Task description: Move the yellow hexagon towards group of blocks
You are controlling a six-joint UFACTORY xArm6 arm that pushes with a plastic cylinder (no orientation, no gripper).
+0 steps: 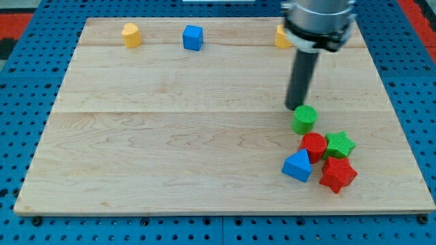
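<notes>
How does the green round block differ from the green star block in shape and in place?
The green round block is a cylinder; the green star block has points. The round one stands apart above the group, just in front of my tip; the star sits among the red blocks. Both share one green colour.

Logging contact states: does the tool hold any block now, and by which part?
Nothing is held. My tip sits just behind the green cylinder, touching or nearly so.
</notes>
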